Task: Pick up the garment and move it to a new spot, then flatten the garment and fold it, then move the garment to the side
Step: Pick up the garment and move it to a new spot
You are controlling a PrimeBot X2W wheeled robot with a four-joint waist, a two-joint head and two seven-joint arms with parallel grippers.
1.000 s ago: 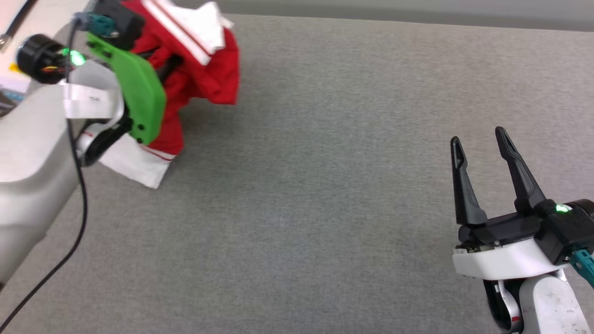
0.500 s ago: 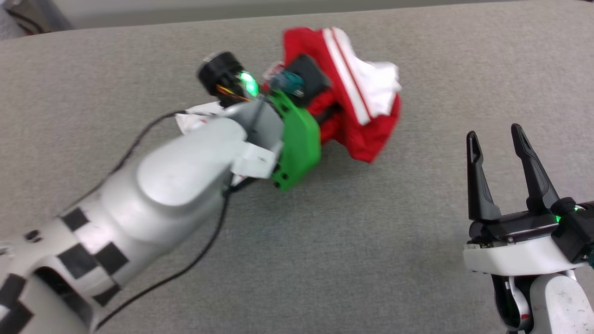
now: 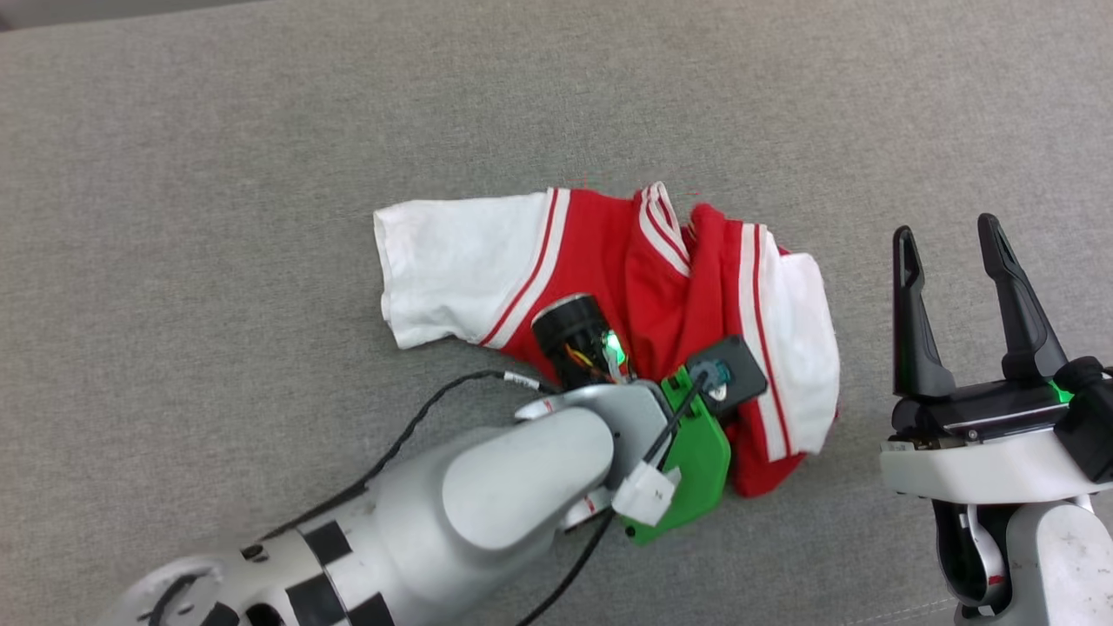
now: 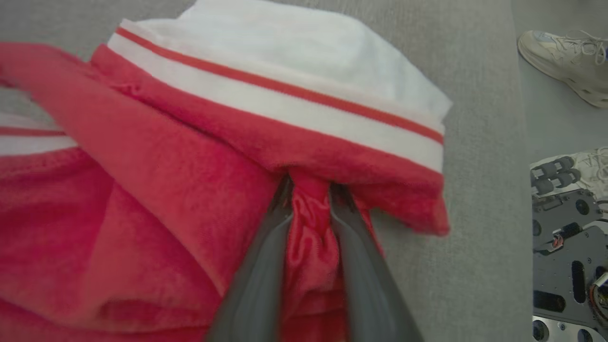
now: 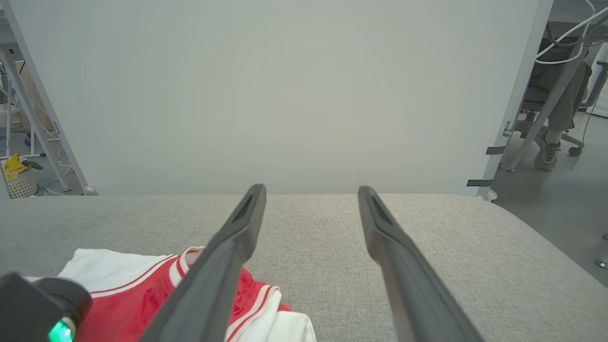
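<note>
Garment (image 3: 600, 252) pinched in left gripper (image 4: 311, 186) — right gripper (image 3: 946, 228) just beside, spread.

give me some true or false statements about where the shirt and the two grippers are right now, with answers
1. The left gripper is shut on a fold of the garment's red cloth. True.
2. The right gripper holds a white sleeve. False: it is open and empty, standing apart from the garment, to its right.
3. The garment lies flat and smooth on the grey surface. False: it lies there crumpled, with red folds bunched between its two white sleeves.
4. A pale shoe shows on the floor past the surface's edge in the left wrist view. True.
</note>
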